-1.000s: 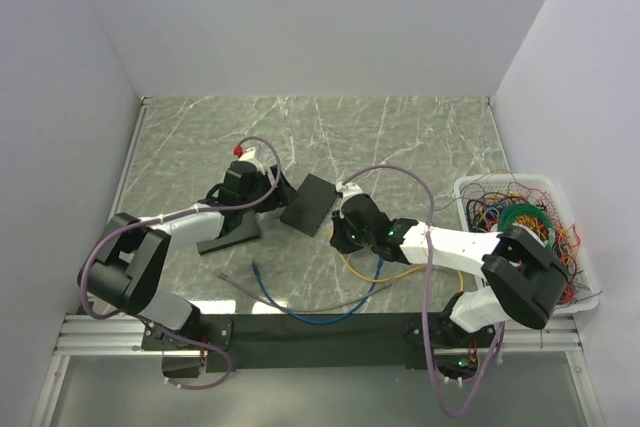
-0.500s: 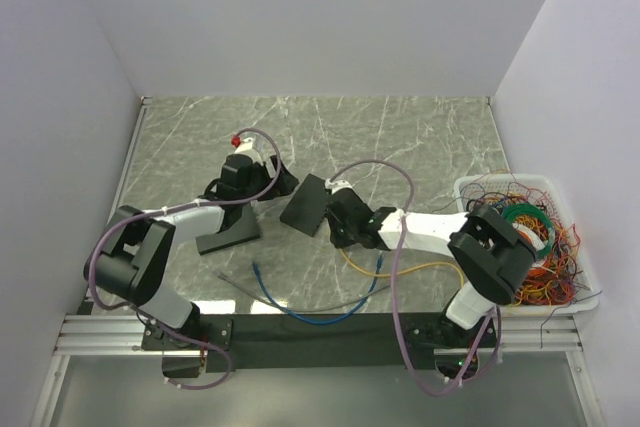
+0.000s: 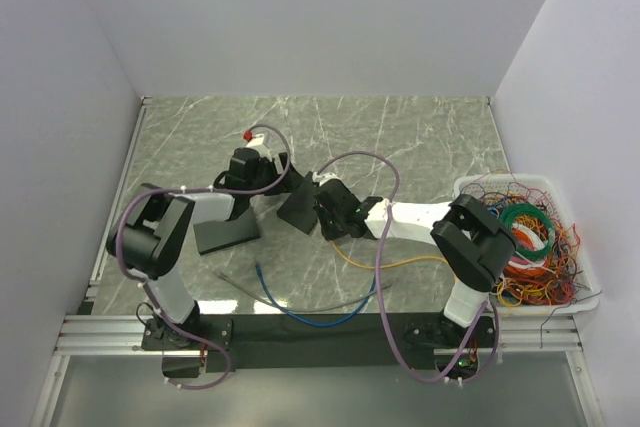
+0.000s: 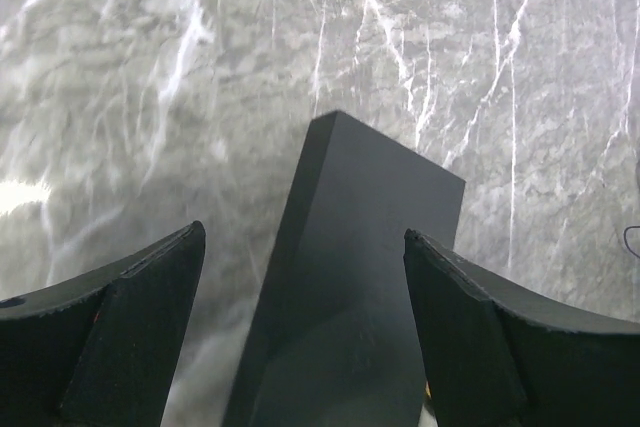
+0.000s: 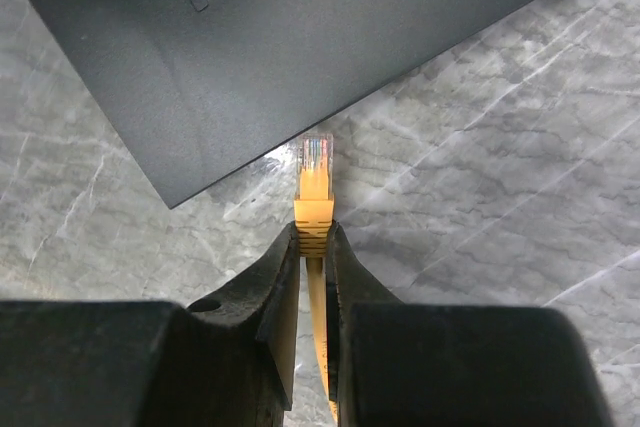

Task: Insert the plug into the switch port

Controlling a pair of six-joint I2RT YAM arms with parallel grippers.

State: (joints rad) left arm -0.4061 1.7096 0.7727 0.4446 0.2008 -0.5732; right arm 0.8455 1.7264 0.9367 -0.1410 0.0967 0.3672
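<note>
The right gripper (image 5: 312, 237) pinches the yellow plug (image 5: 314, 172) (its tip is just beside the black switch (image 5: 300, 37)). The left gripper (image 4: 302, 237) has its jaws wide apart, the switch between them.

White bin (image 3: 462, 193) stuffed with tangled wires (image 3: 530, 247) at the right edge (total rainbow mess), blue cable (image 3: 310, 319) looping low-center on the marble table (image 3: 400, 127).

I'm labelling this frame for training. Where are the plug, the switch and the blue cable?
plug (image 5: 314, 159): right wrist view, its clear tip.
switch (image 4: 350, 277): left wrist view, its flat top face.
blue cable (image 3: 300, 317): top external view, the low bend of its curve.
</note>
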